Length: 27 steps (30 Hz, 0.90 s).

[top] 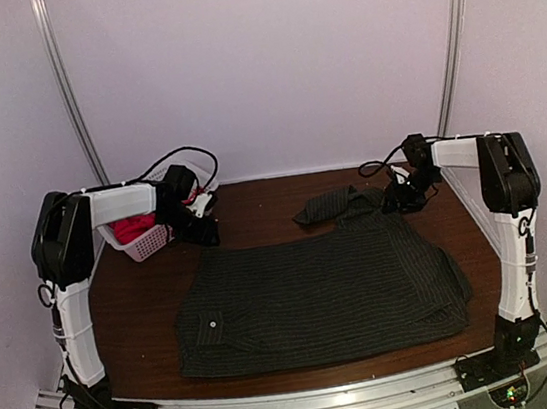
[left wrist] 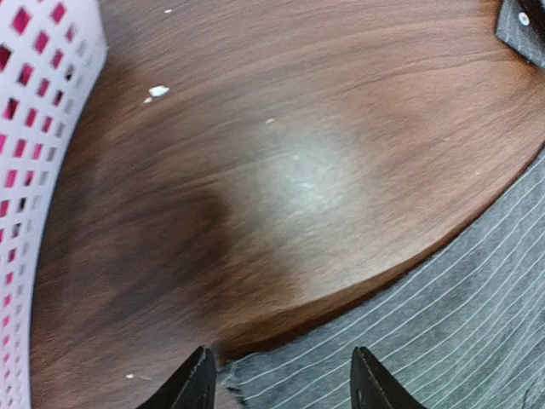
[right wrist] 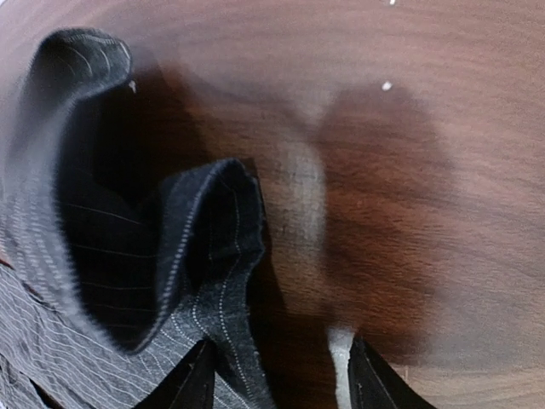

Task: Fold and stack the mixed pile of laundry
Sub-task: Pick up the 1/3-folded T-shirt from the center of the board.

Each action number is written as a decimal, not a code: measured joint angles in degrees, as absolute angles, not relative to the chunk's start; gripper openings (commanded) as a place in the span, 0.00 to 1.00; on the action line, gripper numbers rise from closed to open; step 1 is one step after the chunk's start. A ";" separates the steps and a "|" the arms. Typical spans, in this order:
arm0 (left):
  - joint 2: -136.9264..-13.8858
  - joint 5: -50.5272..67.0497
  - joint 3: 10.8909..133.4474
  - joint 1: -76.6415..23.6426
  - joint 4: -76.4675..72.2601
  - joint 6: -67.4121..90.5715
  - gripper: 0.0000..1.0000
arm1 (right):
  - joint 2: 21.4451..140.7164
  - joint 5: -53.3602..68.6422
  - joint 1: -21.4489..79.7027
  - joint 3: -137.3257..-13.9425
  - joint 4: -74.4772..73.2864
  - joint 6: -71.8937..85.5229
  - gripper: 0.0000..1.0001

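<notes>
The dark pinstriped shirt [top: 316,300] lies spread flat across the middle of the table. My left gripper [top: 205,232] is low at its far left corner. In the left wrist view that gripper [left wrist: 285,383] is open, and the frayed corner of the shirt [left wrist: 443,324] lies between the fingertips [left wrist: 197,382]. My right gripper [top: 401,198] is at the shirt's far right end. Seen from the right wrist, that gripper [right wrist: 281,379] is also open, astride a raised fold of the shirt [right wrist: 85,213] beside its left finger. The red T-shirt [top: 135,227] sits bunched in the basket.
A white lattice basket [top: 148,244] stands at the table's far left, just behind my left gripper, and its wall [left wrist: 43,170] fills the left edge of the left wrist view. A loose dark flap of the shirt [top: 329,205] lies at the back centre. Walls enclose the brown table [top: 254,207].
</notes>
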<state>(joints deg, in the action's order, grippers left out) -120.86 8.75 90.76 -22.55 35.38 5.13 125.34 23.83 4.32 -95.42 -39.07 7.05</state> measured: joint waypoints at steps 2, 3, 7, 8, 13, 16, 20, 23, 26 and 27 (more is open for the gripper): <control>-120.90 8.05 91.24 -22.00 36.38 4.01 0.55 | 125.80 24.38 4.32 -95.44 -39.20 6.55 0.53; -121.01 7.44 91.68 -21.67 37.10 3.16 0.54 | 125.80 24.53 4.29 -95.46 -39.22 6.35 0.53; -122.30 4.99 93.38 -21.19 38.63 -0.16 0.54 | 125.82 25.10 4.03 -95.46 -39.29 5.74 0.47; -122.78 4.60 93.67 -21.19 38.79 -1.02 0.54 | 125.84 25.28 3.86 -95.44 -39.35 5.69 0.46; -125.51 3.79 94.76 -20.91 40.60 -4.25 0.51 | 126.06 26.83 3.55 -95.44 -39.48 5.30 0.32; -126.50 3.97 95.50 -20.43 41.36 -5.39 0.48 | 126.41 27.86 3.20 -95.46 -39.64 5.02 0.20; -127.26 4.82 96.79 -19.77 41.71 -6.70 0.40 | 127.00 29.91 2.96 -96.01 -40.07 4.84 0.08; -127.94 6.33 97.69 -19.22 41.93 -7.46 0.36 | 127.02 31.77 2.90 -96.71 -40.14 4.86 0.07; -128.33 8.69 98.26 -18.81 42.13 -8.32 0.36 | 127.02 33.30 2.87 -97.54 -40.14 4.93 0.21; -128.38 9.56 98.32 -18.72 42.13 -8.58 0.36 | 127.02 33.65 2.85 -97.80 -40.14 5.06 0.23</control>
<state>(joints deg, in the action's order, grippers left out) -128.38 9.56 98.32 -18.72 42.13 -8.58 127.02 33.65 2.85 -97.80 -40.14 5.06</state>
